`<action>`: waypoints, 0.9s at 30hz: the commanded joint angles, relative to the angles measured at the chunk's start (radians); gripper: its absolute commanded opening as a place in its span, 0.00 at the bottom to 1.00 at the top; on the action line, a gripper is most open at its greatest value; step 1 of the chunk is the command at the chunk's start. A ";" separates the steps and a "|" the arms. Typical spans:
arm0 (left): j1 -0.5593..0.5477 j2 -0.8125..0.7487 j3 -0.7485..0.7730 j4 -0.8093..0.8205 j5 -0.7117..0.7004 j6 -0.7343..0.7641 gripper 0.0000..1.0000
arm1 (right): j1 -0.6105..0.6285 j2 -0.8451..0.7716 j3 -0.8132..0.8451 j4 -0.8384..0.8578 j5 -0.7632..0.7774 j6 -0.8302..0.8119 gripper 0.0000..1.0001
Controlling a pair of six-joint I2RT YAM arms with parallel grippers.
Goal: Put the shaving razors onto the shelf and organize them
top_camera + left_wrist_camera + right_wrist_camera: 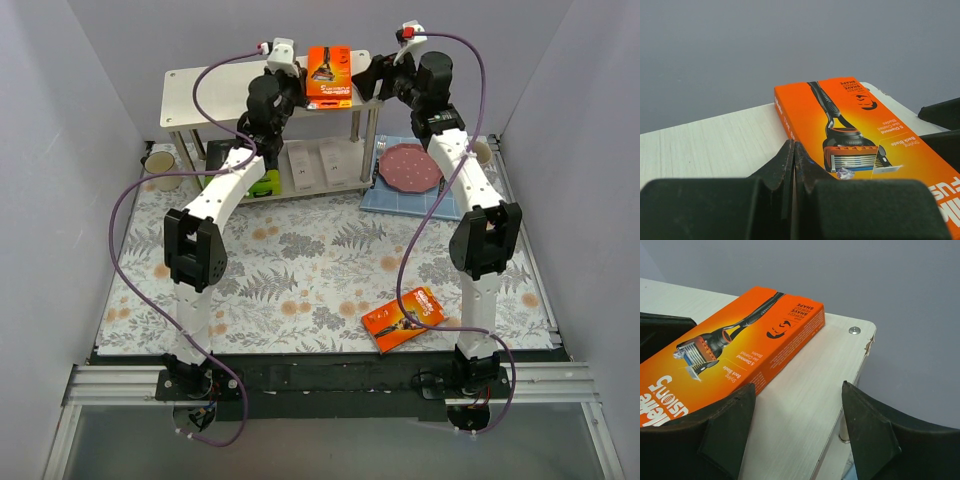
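At the top board of the shelf (178, 95): left gripper (794, 146) has its fingers pressed together with nothing between them, tips right at one long edge of an orange razor pack (850, 130). Can't tell if they touch it. Right gripper (797, 390) is spread wide and empty, over bare board on the pack's other side. One of its fingers (725, 425) overlaps the pack's near corner in the wrist view. Pack lies flat, face up, towards the right end of the top tier, near a chipped corner (869, 346).

Lower tier: two white boxes (320, 165) side by side, and a black-and-green pack (262, 183) at the left end, partly hidden behind the left arm.

Second orange pack (403, 318) lies flat on the floral table cover (300, 270), by the right arm's base, well apart from the shelf. Blue mat (385, 200) with red plate (410, 168) sits just right of the shelf.
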 commanded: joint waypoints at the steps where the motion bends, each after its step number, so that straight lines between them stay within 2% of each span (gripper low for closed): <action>1: -0.058 -0.008 -0.043 -0.034 0.013 0.017 0.00 | 0.019 0.036 0.044 0.009 -0.003 -0.007 0.77; 13: -0.072 -0.120 -0.196 -0.016 -0.090 0.062 0.00 | 0.020 0.045 0.048 0.012 0.003 -0.009 0.78; 18: -0.072 -0.137 -0.207 0.001 -0.205 0.054 0.00 | 0.013 0.018 0.042 -0.007 0.057 -0.029 0.78; 22: -0.046 -0.235 -0.285 0.037 -0.262 0.025 0.00 | -0.025 -0.034 0.012 -0.020 0.083 -0.024 0.79; 25: -0.022 -0.345 -0.370 0.075 -0.283 0.026 0.12 | -0.067 -0.108 -0.031 -0.039 0.115 -0.015 0.79; 26: -0.017 -0.400 -0.400 0.072 -0.286 0.032 0.18 | -0.078 -0.126 -0.059 -0.045 0.121 -0.017 0.80; 27: -0.015 -0.428 -0.417 0.067 -0.248 0.037 0.31 | -0.096 -0.146 -0.076 -0.053 0.127 -0.023 0.80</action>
